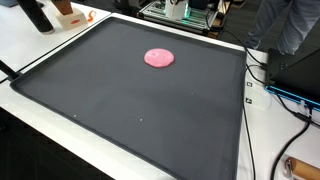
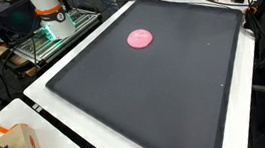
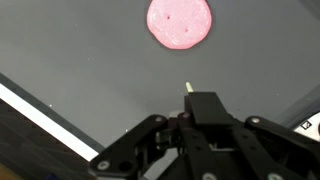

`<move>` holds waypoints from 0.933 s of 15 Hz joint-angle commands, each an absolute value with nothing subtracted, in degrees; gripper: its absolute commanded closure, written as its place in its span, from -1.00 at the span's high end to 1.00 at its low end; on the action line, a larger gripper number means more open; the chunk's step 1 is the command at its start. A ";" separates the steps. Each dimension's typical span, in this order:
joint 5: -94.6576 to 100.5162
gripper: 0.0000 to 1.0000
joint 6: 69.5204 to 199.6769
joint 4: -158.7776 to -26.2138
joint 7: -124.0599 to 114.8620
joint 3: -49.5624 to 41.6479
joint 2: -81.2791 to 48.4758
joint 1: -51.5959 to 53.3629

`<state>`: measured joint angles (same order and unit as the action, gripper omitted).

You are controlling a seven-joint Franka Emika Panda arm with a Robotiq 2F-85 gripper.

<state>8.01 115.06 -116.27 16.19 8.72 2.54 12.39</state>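
A flat round pink disc [image 1: 159,58] lies on a large dark grey mat [image 1: 110,100], toward its far side; it shows in both exterior views [image 2: 141,38]. In the wrist view the disc [image 3: 179,22] is at the top edge, ahead of my gripper [image 3: 200,97]. The gripper hangs above the bare mat [image 3: 90,60], short of the disc and not touching it. Its black fingers are drawn together. A tiny pale tip [image 3: 186,88] shows just past the fingertips; I cannot tell whether it is held or lies on the mat. The gripper is out of frame in both exterior views.
The mat lies on a white table [image 2: 45,99]. An orange and white box [image 2: 18,147] stands at one corner [image 1: 70,12]. The robot base [image 2: 49,11] stands beyond the mat's edge. Cables [image 1: 275,95] and equipment lie along the far sides.
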 commanded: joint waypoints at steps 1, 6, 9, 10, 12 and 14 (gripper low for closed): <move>7.98 -0.75 114.93 -116.15 16.19 9.37 2.51 11.76; 7.98 -0.94 114.98 -116.20 16.22 9.36 2.51 11.75; 3.74 -0.94 114.77 -117.08 19.67 8.47 1.04 11.03; 2.63 -0.94 115.24 -117.61 20.62 8.19 0.72 10.65; 0.30 -0.94 115.54 -118.64 23.13 7.86 0.12 9.88; -2.14 -0.94 115.65 -119.78 26.20 7.55 -0.50 9.00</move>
<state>1.79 114.98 -117.55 21.63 7.92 -0.33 10.35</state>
